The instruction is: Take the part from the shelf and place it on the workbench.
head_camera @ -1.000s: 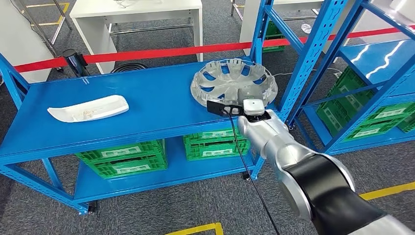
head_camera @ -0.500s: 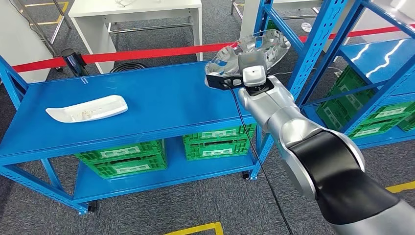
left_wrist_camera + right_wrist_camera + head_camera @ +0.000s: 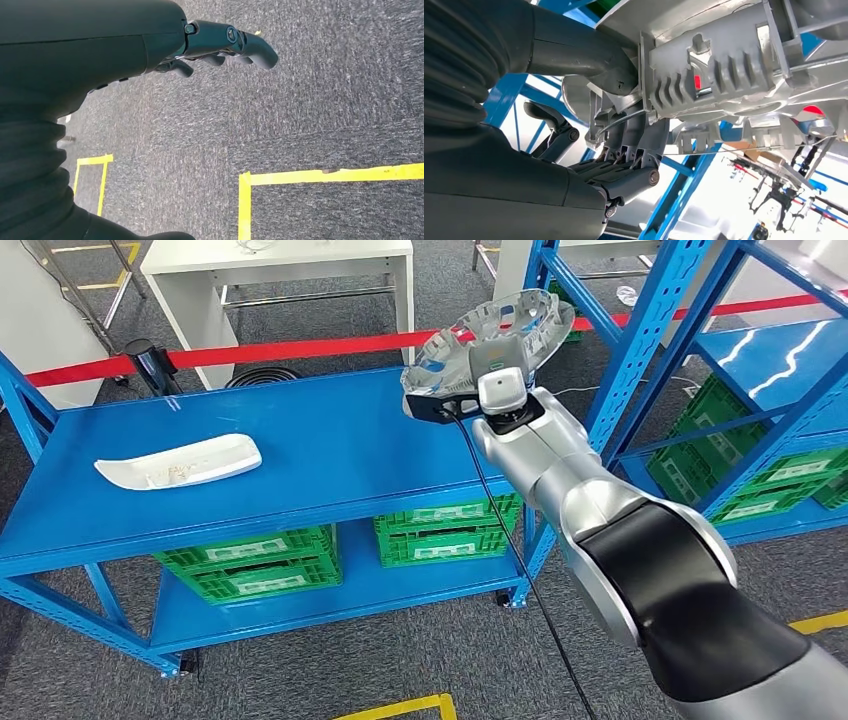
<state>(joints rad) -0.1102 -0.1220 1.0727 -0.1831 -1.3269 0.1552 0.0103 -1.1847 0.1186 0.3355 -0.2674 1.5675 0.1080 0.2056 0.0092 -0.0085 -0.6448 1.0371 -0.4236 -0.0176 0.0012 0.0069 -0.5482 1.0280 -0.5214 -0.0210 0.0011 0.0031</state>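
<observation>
Looks like a workshop or a factory store room. Big blue metal shelves (image 3: pixel 300 440) on a grey carpet floor (image 3: pixel 350 660), green plastic crates (image 3: pixel 250 560) stacked underneath, yellow tape lines (image 3: pixel 320 176) stuck on the floor, a red barrier band (image 3: pixel 300 348) stretched across behind, and white work tables (image 3: pixel 280 265) further back. Maybe more machines or tools far off in the right wrist view, but too bright and blurry there to tell.
</observation>
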